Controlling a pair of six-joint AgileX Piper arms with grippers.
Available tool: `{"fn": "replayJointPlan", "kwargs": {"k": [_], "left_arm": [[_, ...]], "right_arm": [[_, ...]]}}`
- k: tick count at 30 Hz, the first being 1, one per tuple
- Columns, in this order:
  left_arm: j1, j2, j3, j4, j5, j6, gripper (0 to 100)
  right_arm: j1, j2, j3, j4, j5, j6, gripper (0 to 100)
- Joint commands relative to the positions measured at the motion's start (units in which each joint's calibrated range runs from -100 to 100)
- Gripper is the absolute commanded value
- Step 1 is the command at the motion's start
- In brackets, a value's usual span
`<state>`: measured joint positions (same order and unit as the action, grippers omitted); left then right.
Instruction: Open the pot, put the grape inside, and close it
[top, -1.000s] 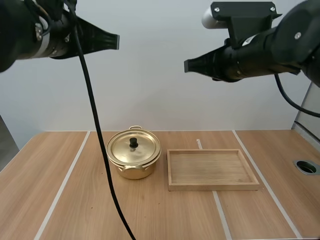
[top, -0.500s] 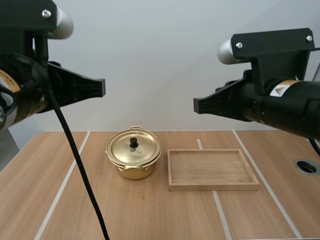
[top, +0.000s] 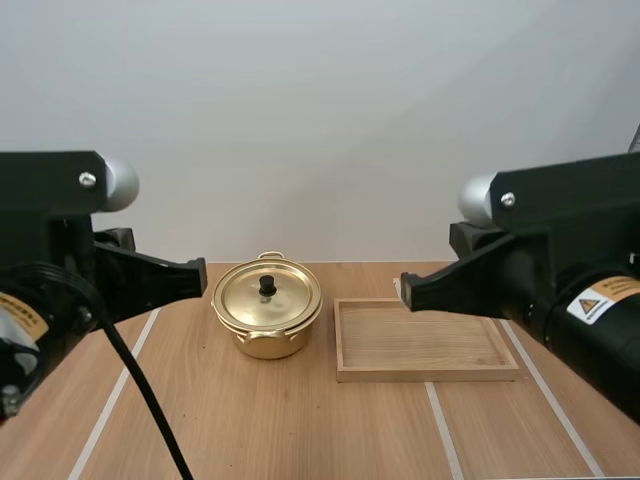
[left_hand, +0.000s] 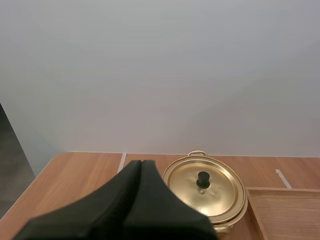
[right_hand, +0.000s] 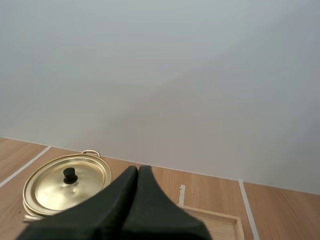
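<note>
Pale wood forms the surface (top: 300, 420), on which the pot (top: 267, 338) is set just beside the wooden tray (top: 425, 372), its lid (top: 290, 300) seated and not yet lifted. The knob (top: 267, 286) is best approached from straight above, with one tool spread first and centred so that the lid is raised level. The left tool (left_hand: 141, 163) and the right tool (right_hand: 138, 168) are each pressed together on nothing, well apart from the pot.

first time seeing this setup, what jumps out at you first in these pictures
A shiny gold pot, lid on, sits on the table, a wooden tray just right of it. The black left gripper and right gripper hang shut above, tips pointing inward.
</note>
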<state>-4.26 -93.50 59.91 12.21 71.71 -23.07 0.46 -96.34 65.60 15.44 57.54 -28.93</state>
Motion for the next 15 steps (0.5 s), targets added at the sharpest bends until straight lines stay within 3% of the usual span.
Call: {"fn": "replayJointPlan", "kwargs": {"k": [1, 8, 15], "left_arm": [[0.27, -1.5, 3.7, 0.5, -6.1, -0.7, 0], [0.51, -2.4, 14.4, 0.5, -19.5, 5.9, 0], [0.68, -2.4, 24.1, 0.5, -32.6, 6.9, 0]], "right_arm": [[-0.2, -1.3, 4.1, -0.4, -5.5, -1.8, 0], [-0.2, -1.3, 15.2, -0.4, -13.0, -2.7, 0], [-0.2, -1.3, 24.5, -0.9, -24.3, -2.7, 0]]}}
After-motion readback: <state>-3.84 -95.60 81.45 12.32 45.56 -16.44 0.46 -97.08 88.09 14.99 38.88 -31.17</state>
